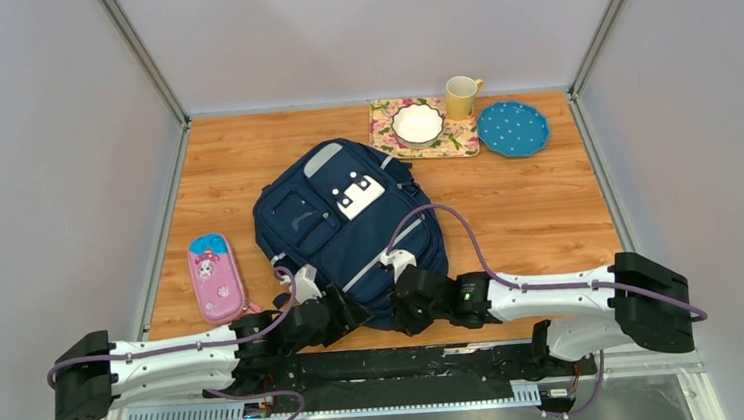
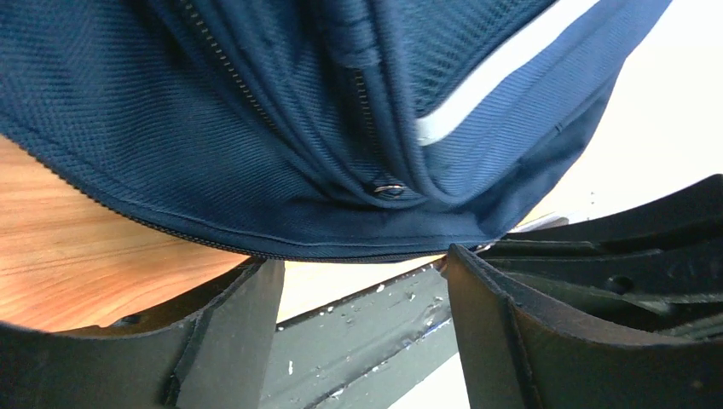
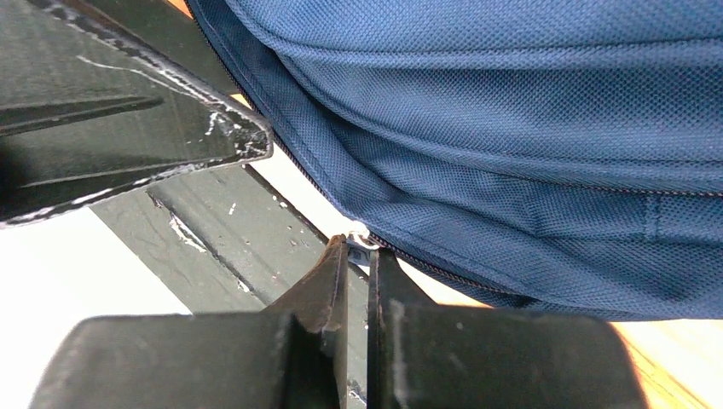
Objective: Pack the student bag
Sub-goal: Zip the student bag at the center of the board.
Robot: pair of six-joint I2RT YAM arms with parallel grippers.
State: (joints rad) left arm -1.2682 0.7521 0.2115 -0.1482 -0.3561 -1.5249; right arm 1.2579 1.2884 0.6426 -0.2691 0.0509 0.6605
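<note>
The top view is bright, even and sharp, with faint soft shadows near the bottom. Both wrist views blow out to white, at right in the left one and lower left in the right one, though the student bag [image 2: 256,128] weave is crisp.

The big dark blue cloth backpack [image 1: 349,227] blocks the way straight ahead of both sets of fingers. The left fingers [image 2: 243,315] stand wide apart, and the bag's bottom edge hangs just past the gap between them. The right fingers [image 3: 328,290] are pressed together at the bag's zip edge, most likely with its thin edge between them. A black metal rail [image 1: 410,362] lies close under both. Left of the left fingers lies a pink pencil case [image 1: 216,277], with a strip of bare wooden worktop [image 1: 549,216] between it and the bag. Right of the right fingers the worktop is open. Far beyond the bag stand a flowery mat [image 1: 458,141], white bowl [image 1: 417,123], yellow mug [image 1: 460,97] and blue dotted plate [image 1: 512,128].
</note>
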